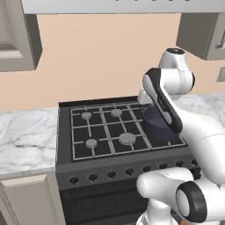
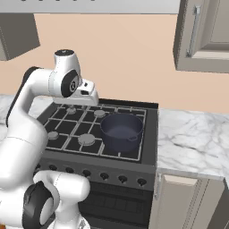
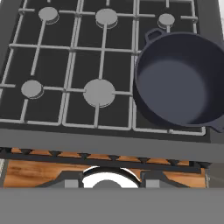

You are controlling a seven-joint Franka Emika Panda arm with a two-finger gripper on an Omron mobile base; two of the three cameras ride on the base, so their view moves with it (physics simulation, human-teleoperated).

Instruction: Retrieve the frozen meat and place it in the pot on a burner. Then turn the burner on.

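Note:
The pot (image 3: pixel 181 81) is round and dark navy, and it stands on the front right burner of the stove (image 3: pixel 70 65); its inside looks bare. It also shows in the right base view as the pot (image 2: pixel 121 129). My gripper (image 2: pixel 87 101) hangs over the middle of the hob, left of the pot and pointing down. In the hand view a grey band runs along the bottom edge. Whether anything sits between the gripper's fingertips is hidden. The frozen meat is out of view.
A row of dark knobs (image 2: pixel 103 175) runs along the stove's front panel. Marble counters (image 1: pixel 26 136) flank the stove on both sides. Wall cabinets (image 2: pixel 203 36) hang above, and a cabinet door (image 2: pixel 188 201) sits under the right counter.

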